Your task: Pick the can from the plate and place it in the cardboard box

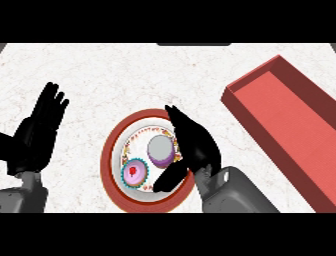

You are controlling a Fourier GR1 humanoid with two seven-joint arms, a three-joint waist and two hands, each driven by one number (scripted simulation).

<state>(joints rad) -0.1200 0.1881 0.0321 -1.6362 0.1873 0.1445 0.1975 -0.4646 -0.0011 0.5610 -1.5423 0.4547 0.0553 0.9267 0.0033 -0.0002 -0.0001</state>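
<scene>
A purple can (161, 150) with a grey top stands upright on a red-rimmed plate (119, 145) near the counter's front. My right hand (195, 145) is just right of the can, fingers straight and pointing away, thumb reaching under the can's near side; it is open and beside the can, not closed round it. The red open box (304, 130) lies to the right, slanting from back centre to front right. My left hand (38, 130) rests open at the left, fingers up.
A small round thing (135, 172) with a teal frilled edge and a pink and red middle lies on the plate in front of the can. The white speckled counter (127, 75) stretches behind the plate.
</scene>
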